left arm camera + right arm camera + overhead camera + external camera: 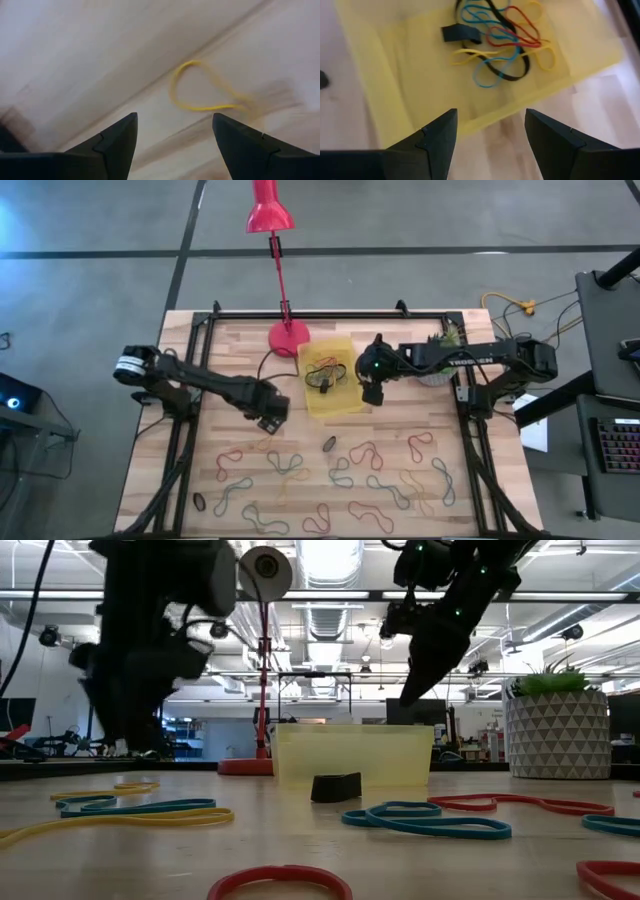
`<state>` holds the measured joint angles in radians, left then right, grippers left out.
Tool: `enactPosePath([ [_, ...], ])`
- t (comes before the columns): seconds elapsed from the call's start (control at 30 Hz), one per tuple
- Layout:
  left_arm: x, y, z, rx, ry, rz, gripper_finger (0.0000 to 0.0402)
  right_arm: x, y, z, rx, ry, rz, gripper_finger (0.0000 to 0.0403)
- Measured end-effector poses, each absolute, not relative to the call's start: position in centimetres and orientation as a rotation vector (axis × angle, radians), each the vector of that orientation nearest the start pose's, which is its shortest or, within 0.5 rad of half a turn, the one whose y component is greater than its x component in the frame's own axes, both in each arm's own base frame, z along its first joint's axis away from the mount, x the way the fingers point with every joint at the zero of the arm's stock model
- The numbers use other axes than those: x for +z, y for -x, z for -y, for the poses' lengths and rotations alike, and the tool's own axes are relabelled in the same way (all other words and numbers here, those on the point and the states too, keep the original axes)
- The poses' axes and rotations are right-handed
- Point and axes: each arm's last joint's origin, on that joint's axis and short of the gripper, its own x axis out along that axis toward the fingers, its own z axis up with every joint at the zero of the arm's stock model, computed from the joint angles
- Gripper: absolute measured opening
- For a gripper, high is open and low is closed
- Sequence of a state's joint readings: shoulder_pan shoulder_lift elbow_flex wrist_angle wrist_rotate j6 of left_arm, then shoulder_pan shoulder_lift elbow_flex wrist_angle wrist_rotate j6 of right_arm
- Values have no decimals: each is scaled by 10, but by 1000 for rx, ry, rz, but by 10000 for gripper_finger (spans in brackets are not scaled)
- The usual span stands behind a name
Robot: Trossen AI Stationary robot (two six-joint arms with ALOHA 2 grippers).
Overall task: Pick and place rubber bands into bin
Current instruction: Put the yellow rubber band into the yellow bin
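The wooden counter (400, 510) holds the yellow bin (345, 402), its long side running toward the red lamp base (288, 337). A tangle of rubber bands (495, 40) lies inside; more lie scattered up front. Both end effectors are spread: left end effector (172, 132) above a yellow band (200, 90), right end effector (490, 130) at the bin's edge.

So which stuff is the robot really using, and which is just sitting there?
For the job:
- rubber bands spread over the table
- rubber bands already in the bin
- yellow bin
- left gripper, fingers open
- right gripper, fingers open

Just sitting there:
- red lamp
- potted plant
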<state>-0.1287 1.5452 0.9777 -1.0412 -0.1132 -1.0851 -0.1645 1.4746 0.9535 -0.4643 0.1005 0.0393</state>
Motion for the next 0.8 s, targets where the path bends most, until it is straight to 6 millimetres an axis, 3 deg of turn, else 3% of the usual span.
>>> enactPosePath([
  [0.27,151,-238,25,755,659,-1346,241,215,-289,18,-267,-209,-965,219],
  [0.53,147,-238,24,685,600,-1332,239,215,-290,-11,-249,-294,-959,219],
  [0.8,144,-242,11,521,561,-1354,162,215,-289,-26,-284,-301,-943,219],
])
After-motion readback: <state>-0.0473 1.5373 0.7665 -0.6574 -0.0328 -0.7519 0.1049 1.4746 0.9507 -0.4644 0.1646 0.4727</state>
